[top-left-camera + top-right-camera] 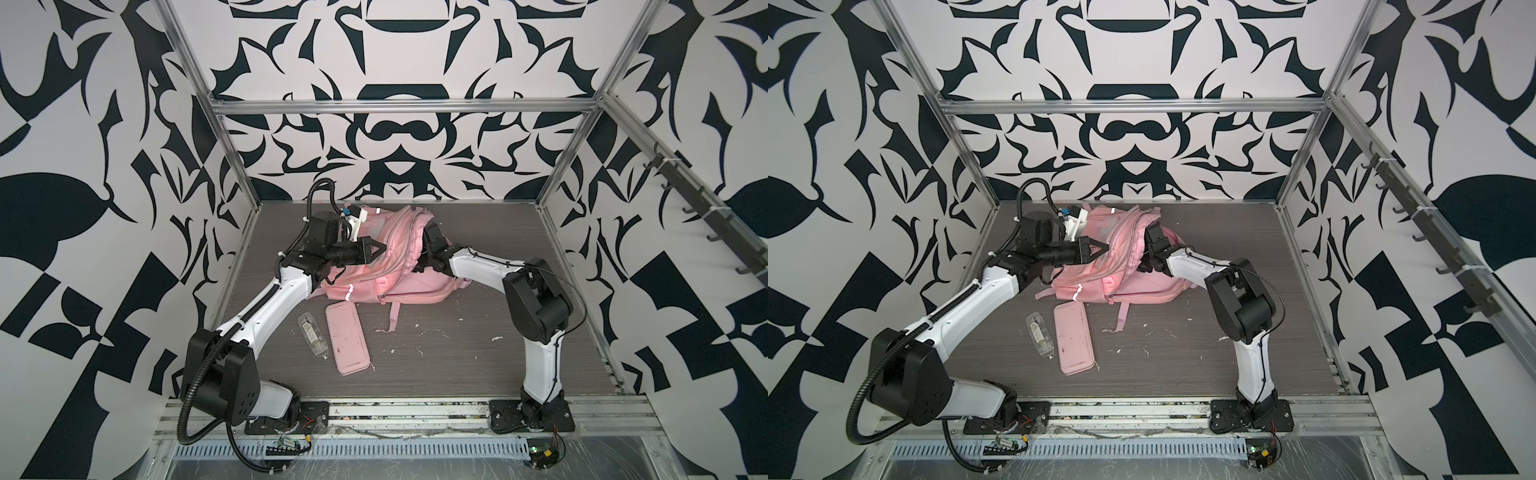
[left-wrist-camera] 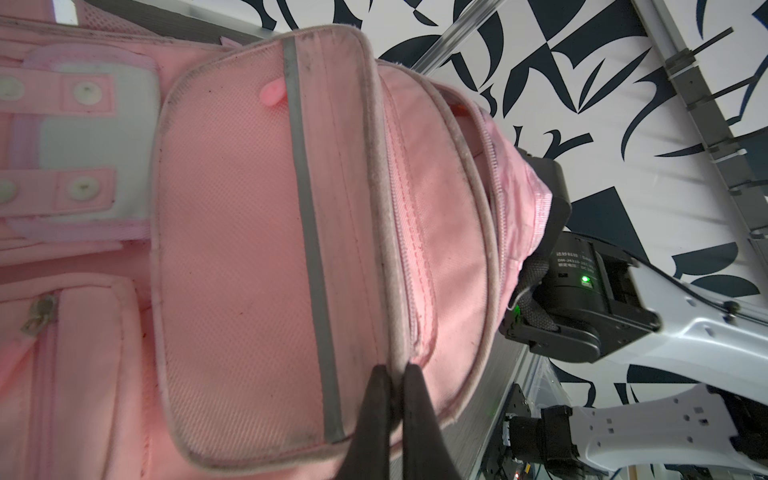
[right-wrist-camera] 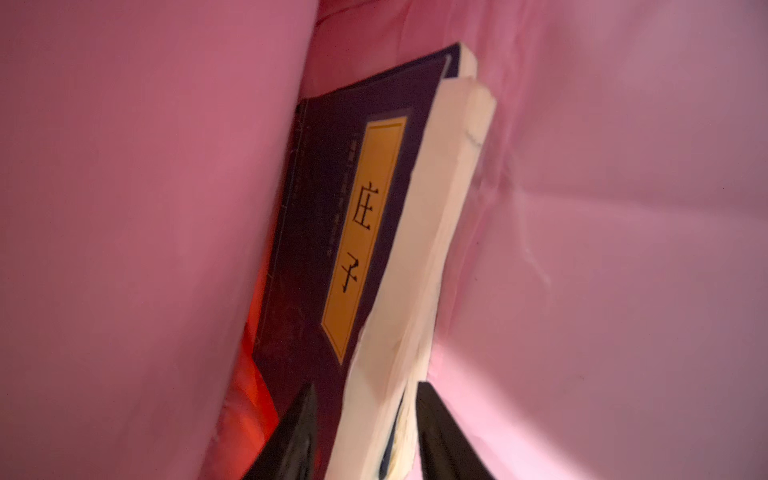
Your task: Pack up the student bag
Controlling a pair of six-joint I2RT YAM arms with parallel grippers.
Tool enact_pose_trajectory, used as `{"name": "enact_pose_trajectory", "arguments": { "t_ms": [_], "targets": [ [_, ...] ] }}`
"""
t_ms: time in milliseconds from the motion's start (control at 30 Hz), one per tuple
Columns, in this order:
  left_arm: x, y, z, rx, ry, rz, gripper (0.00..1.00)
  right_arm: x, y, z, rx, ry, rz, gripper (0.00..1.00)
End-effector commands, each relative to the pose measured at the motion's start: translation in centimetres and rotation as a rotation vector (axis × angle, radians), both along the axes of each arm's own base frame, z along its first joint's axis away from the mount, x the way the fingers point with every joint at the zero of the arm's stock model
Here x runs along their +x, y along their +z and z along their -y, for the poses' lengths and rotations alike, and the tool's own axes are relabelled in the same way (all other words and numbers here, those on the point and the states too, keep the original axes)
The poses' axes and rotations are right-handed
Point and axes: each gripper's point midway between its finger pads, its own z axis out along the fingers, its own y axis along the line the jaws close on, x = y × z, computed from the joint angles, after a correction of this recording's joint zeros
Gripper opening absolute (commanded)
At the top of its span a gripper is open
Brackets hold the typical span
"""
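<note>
Black-and-white patterned walls and an aluminium frame (image 1: 399, 107) close in a grey wood-grain tabletop (image 1: 478, 357). At its far end the student bag (image 1: 374, 266) lies slumped between the two grippers. It is soft pink fabric, grubby along the piped seams. It has zipped front pockets, a silver reflective strip (image 2: 311, 232) and a clear patch (image 2: 95, 137) crossed by snap tabs. A strap (image 1: 392, 318) trails back toward the arm bases.

The left gripper (image 2: 395, 370) is clamped on the grey piping at the rim of a front pocket flap, with the fabric pinched between its fingertips.

The right gripper (image 3: 365, 395) is inside the bag's main compartment, hidden by fabric in both top views. Its jaws stand partly apart, one on each side of a book (image 3: 353, 232) with a dark blue cover and a yellow title label. Whether they press on the book I cannot tell. Pink lining crowds in close on both sides of the fingers, and something orange-red (image 3: 249, 395) sits against the book beside one finger.

Beyond both grippers the back wall stands close behind the bag. The frame's corner post (image 1: 232, 166) is not far from the left gripper's wrist side. Back toward the bases from the left gripper lies a flat pink pencil case (image 1: 347, 338), its far end right at the bag's near edge. A clear plastic container (image 1: 312, 332) lies just beside it. On the base side of the right gripper the tabletop is open, with only small white scraps (image 1: 494, 338) on it.
</note>
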Motion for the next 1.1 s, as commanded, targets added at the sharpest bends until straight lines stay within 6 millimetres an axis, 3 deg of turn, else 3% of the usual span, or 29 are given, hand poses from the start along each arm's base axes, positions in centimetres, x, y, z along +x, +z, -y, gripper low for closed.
{"name": "enact_pose_trajectory", "arguments": {
  "t_ms": [0, 133, 233, 367, 533, 800, 933, 1067],
  "targets": [
    [-0.9, 1.6, 0.2, -0.051, -0.028, 0.025, 0.00, 0.9, 1.9, -1.6, 0.068, 0.019, 0.060, 0.34],
    [-0.9, 1.3, 0.0, -0.044, -0.019, 0.023, 0.00, 1.1, 1.5, -2.0, 0.089, 0.017, 0.047, 0.32],
    [-0.4, 0.5, -0.2, -0.017, 0.004, 0.014, 0.00, 0.4, 1.7, -1.3, 0.077, 0.014, 0.058, 0.39],
    [0.3, -0.2, 0.1, -0.001, 0.000, -0.012, 0.00, -1.3, 1.7, 1.7, 0.019, -0.024, 0.066, 0.46],
    [1.6, -1.1, 1.1, -0.001, -0.003, -0.045, 0.00, -4.0, 1.3, 6.6, -0.091, -0.082, 0.060, 0.47],
    [2.3, -3.4, 5.4, 0.046, -0.056, -0.073, 0.00, -9.9, 1.7, 14.4, -0.314, -0.154, 0.101, 0.44],
    [2.4, -5.1, 7.8, 0.079, -0.087, -0.088, 0.00, -12.4, 1.6, 16.9, -0.367, -0.183, 0.111, 0.41],
    [2.2, -7.6, 10.1, 0.141, -0.116, -0.099, 0.00, -14.3, 1.5, 18.0, -0.355, -0.192, 0.110, 0.36]
  ]
}}
